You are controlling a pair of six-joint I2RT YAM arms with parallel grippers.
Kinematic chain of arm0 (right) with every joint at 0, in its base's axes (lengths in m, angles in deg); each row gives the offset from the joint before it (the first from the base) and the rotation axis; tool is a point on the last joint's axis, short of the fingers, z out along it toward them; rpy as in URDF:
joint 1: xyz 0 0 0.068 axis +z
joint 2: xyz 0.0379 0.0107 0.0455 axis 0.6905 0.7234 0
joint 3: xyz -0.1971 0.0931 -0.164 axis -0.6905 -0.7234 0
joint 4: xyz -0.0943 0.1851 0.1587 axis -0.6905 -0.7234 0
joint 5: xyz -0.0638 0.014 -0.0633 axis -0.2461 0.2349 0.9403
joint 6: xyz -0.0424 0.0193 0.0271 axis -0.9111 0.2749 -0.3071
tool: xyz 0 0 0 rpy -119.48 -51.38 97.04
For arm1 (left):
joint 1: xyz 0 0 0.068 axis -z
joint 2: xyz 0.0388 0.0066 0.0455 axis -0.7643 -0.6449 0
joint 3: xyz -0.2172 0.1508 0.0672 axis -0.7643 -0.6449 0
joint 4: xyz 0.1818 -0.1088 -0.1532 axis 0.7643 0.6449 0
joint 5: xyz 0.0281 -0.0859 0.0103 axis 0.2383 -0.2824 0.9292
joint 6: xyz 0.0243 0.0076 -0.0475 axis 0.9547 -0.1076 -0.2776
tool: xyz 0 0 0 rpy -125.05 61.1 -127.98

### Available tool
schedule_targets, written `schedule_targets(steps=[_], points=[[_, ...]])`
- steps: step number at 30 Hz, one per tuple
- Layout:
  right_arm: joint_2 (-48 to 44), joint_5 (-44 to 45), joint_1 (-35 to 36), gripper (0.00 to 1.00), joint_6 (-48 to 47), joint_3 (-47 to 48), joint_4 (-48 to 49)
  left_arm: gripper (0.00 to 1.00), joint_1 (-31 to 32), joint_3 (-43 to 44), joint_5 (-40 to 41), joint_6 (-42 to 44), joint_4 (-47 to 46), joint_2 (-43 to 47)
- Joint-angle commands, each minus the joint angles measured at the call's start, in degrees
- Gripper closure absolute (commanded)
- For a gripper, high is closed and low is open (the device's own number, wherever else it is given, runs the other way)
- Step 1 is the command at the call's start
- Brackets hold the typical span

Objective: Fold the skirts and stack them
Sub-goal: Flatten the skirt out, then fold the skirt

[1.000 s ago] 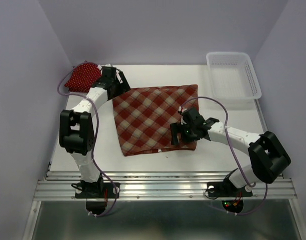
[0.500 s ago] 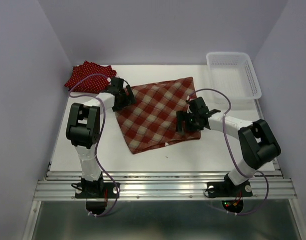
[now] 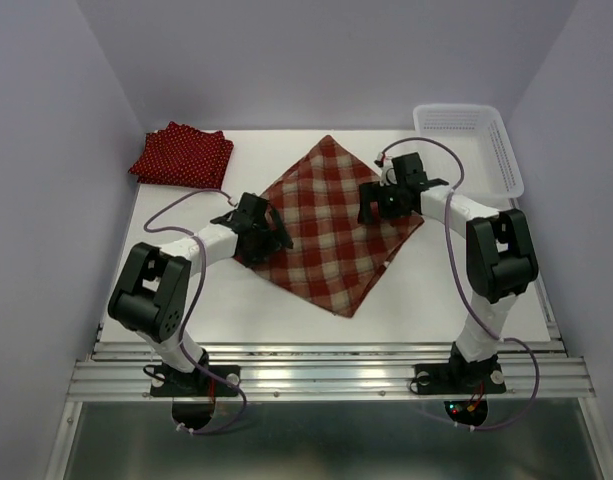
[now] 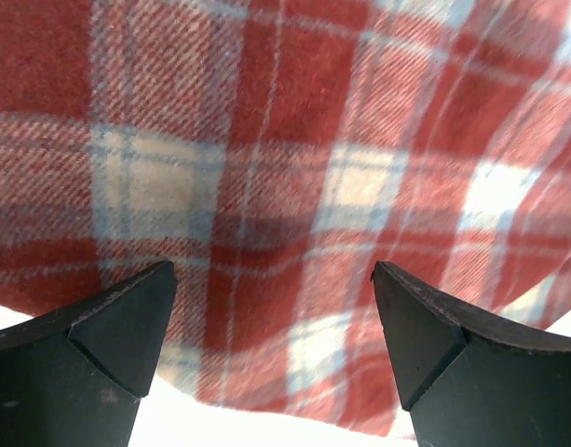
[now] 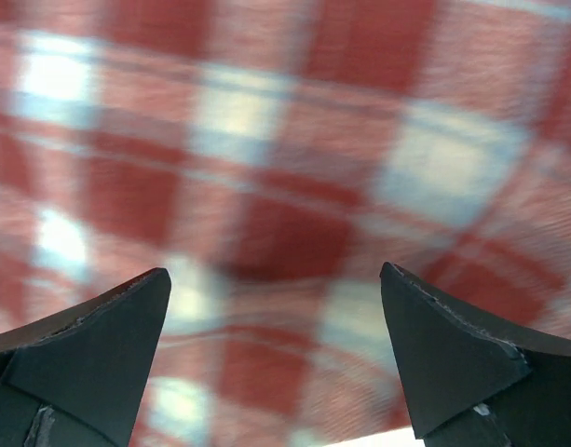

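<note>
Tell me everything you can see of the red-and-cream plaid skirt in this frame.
The red-and-cream plaid cloth skirt looks like soft woven flannel. It lies spread flat on the white table, turned like a diamond. The open left end effector is over its left corner, the open right end effector over its far right side; contact is unclear.

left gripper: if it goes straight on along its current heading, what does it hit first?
The plaid skirt: its cloth fills the left wrist view past the open left gripper. Nothing else shows in that line, though how close the cloth lies is unclear.
</note>
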Motion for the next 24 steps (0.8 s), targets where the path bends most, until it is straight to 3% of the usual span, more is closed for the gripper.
schedule_targets(steps=[1, 4, 9, 17, 24], points=[[-8.7, -0.7, 5.3, 0.0, -4.2, 1.5, -3.1, 0.01, 0.9, 2.0, 3.9, -4.2, 9.8, 3.1], [-14.7, 2.5, 10.5, 0.0, -4.2, -1.3, -3.2, 0.01, 1.0, 9.3, 10.5, -4.2, 14.7, 5.8], [-21.8, 8.9, 19.6, 0.0, -0.4, -7.6, -3.0, 0.01, -1.5, 8.8, 19.4, -6.8, 18.8, 10.5], [-25.9, 15.7, 31.1, 0.0, 0.5, -15.0, -5.5, 0.01, -13.5, 1.6, 15.2, -4.8, 10.2, 11.3], [-25.8, 19.1, 34.7, 0.0, -0.1, -17.4, -4.9, 0.01, -15.3, 1.9, 15.9, -3.6, 8.0, 4.6]])
